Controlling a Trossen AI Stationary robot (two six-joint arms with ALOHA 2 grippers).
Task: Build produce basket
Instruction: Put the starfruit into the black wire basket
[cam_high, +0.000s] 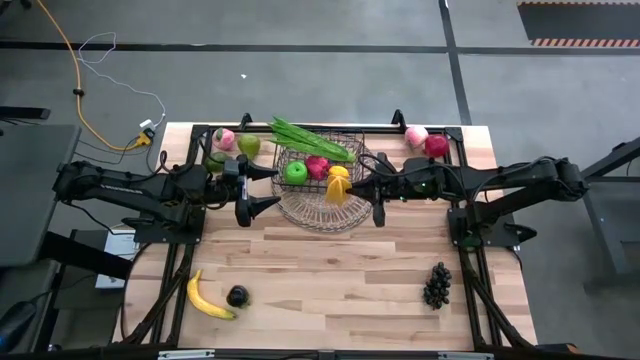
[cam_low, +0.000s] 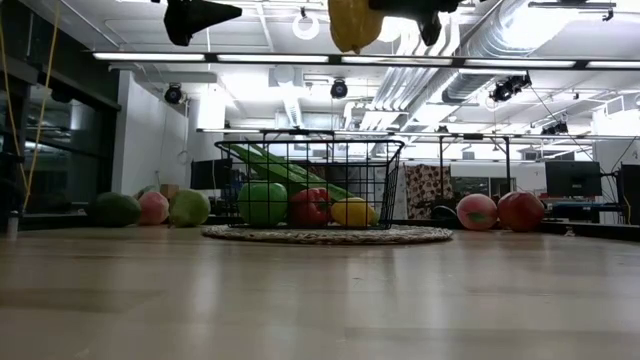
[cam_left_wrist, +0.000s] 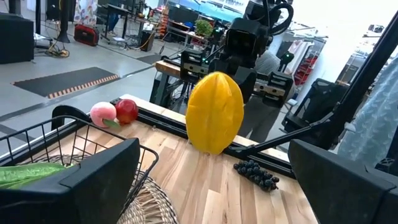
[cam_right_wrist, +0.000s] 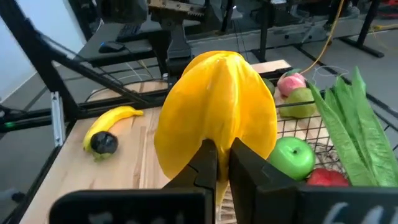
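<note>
A yellow ribbed fruit hangs in my right gripper above the near right part of the dark wire basket. The basket stands on a round woven tray. It holds a green apple, a red fruit, a lemon and a green leafy bunch. My left gripper is open and level beside the basket's left side, touching nothing. The low view shows the yellow fruit high over the basket. My right gripper pinches the yellow fruit between its two fingers on the side of the fruit facing that arm. The fingers come level from the table's right. The fruit is lifted clear and stands upright, its long axis vertical, over the basket.
A banana and a dark plum lie near the left front edge, dark grapes near the right front. A peach, a pale green fruit and a darker green fruit sit far left; a peach and a red apple far right.
</note>
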